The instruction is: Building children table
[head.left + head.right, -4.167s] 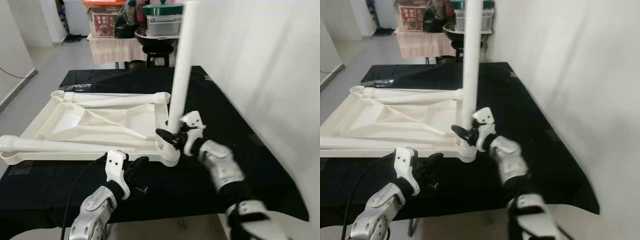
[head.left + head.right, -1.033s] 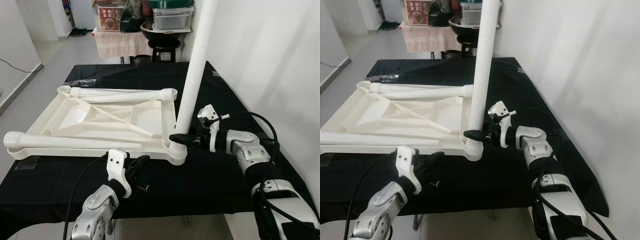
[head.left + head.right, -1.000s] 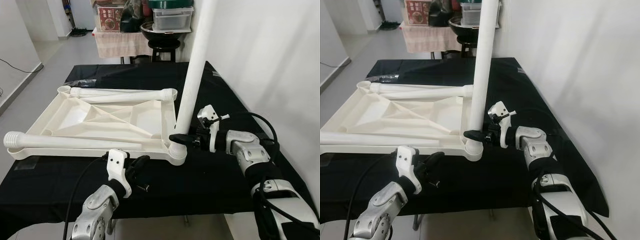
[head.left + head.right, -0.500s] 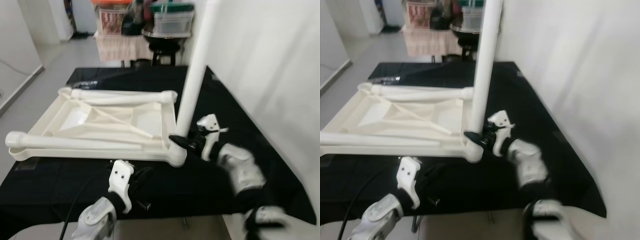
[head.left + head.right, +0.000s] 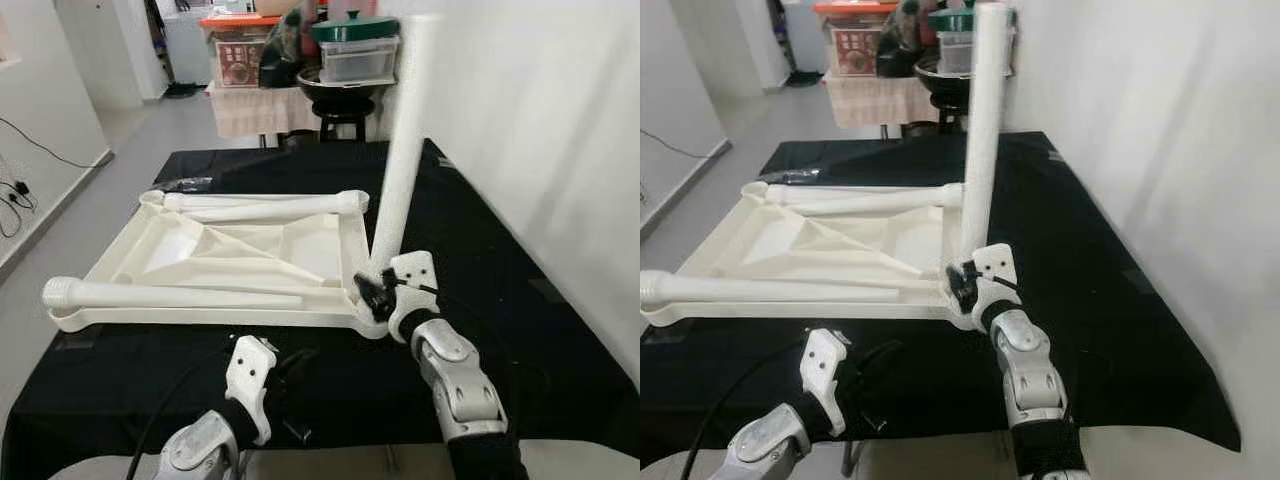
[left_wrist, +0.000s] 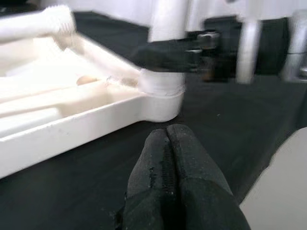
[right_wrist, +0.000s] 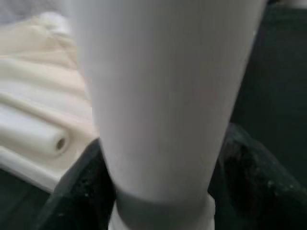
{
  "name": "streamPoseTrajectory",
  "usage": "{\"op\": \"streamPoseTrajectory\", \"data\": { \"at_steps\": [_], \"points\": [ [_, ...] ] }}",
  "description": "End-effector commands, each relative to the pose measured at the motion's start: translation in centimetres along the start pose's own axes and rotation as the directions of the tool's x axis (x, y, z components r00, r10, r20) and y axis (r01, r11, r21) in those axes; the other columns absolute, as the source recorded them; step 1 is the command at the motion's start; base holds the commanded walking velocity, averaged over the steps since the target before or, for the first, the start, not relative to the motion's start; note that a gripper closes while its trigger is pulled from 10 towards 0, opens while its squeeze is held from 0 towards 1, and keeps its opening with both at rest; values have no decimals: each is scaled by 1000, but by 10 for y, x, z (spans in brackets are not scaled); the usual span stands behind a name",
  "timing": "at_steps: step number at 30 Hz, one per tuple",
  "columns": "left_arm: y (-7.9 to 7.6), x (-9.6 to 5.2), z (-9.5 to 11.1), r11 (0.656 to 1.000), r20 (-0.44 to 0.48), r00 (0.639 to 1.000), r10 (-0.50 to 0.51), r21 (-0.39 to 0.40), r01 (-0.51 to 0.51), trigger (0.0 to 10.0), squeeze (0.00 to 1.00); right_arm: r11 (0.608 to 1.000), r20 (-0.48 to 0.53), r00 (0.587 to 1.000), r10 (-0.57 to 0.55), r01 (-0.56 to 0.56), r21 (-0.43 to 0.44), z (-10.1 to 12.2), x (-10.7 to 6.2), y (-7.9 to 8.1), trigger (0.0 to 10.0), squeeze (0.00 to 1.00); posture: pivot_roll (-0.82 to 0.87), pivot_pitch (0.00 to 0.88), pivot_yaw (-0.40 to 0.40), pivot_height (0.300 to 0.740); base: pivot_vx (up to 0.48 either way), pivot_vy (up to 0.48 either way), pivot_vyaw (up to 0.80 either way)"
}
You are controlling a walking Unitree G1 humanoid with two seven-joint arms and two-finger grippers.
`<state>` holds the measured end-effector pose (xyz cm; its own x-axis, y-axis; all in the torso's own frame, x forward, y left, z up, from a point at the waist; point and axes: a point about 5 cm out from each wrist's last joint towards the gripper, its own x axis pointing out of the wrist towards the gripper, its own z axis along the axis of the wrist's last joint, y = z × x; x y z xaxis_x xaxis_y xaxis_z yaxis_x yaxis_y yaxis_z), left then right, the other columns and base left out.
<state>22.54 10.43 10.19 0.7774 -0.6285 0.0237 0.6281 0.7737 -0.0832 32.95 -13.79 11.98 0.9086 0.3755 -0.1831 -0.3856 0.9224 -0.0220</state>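
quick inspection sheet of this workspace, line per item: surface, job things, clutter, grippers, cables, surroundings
surface: black cloth covers the work table.
job's things: white tabletop lies underside up; one leg stands upright in its near right corner socket; three loose legs lie on it, one along the near edge, two along the far edge.
clutter: a dark item on the cloth beyond the far left corner, too small to tell.
grippers: right gripper closed around the upright leg's base; left gripper shut, empty, low over the cloth near that corner.
cables: black cable along the left arm; cord on the floor.
surroundings: white wall on the right; boxes and lidded container behind.
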Motion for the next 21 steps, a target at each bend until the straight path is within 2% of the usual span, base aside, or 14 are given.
{"op": "streamPoseTrajectory", "data": {
  "at_steps": [1,2,3,4,6,7,9,12,13,18,19,20,21],
  "points": [
    [5,-3,-2,999,-7,999,44,-10,-44,10000,0,994,110,988,111,-111,-1,24,6,0,10000,1000,-2,0,19,740,0,0,0],
    [6,-4,-2,998,-5,998,58,-12,-58,10000,0,989,136,979,151,-151,-9,33,6,-5,10000,757,2,0,19,740,0,0,0],
    [6,-4,-2,998,-5,998,58,-12,-58,10000,0,989,136,979,151,-151,-9,33,6,-5,10000,757,2,0,19,740,0,0,0],
    [7,-5,-1,996,7,996,86,-2,-86,10000,0,966,136,956,259,-252,-65,46,4,-16,10000,0,15,0,10,740,0,0,0],
    [8,-5,0,995,13,995,95,2,-95,10000,0,952,125,945,303,-293,-91,50,4,-21,10000,0,15,0,10,740,0,0,0],
    [8,-3,0,995,16,995,97,4,-97,10000,0,921,88,929,361,-340,-192,52,4,-25,10000,0,26,0,1,740,0,0,0],
    [7,0,-2,996,16,996,93,0,-93,10000,0,860,31,883,469,-449,-242,59,4,-31,10000,0,28,0,-7,740,0,0,0],
    [6,1,-2,996,15,996,91,0,-91,10000,0,839,19,865,501,-481,-253,63,4,-35,10000,0,31,0,-11,740,0,0,0],
    [6,2,-4,996,12,996,90,0,-90,10000,0,810,2,840,542,-522,-266,69,3,-41,10000,0,41,0,-19,740,0,0,0],
    [6,2,-6,996,3,996,87,-6,-87,10000,0,789,-20,815,579,-566,-240,74,2,-53,10000,0,44,0,-25,740,0,0,0],
    [6,1,-6,996,2,996,87,-14,-87,10000,0,794,-17,817,577,-566,-224,74,2,-55,4510,0,44,0,-25,740,0,0,0],
    [6,1,-6,996,2,996,87,-14,-87,10000,0,794,-17,817,577,-566,-224,74,2,-55,4510,0,44,0,-25,740,0,0,0],
    [5,1,-6,996,5,996,88,-19,-88,10000,0,791,-9,810,587,-576,-206,72,2,-57,0,0,35,0,-22,740,0,0,0]
  ]
}}
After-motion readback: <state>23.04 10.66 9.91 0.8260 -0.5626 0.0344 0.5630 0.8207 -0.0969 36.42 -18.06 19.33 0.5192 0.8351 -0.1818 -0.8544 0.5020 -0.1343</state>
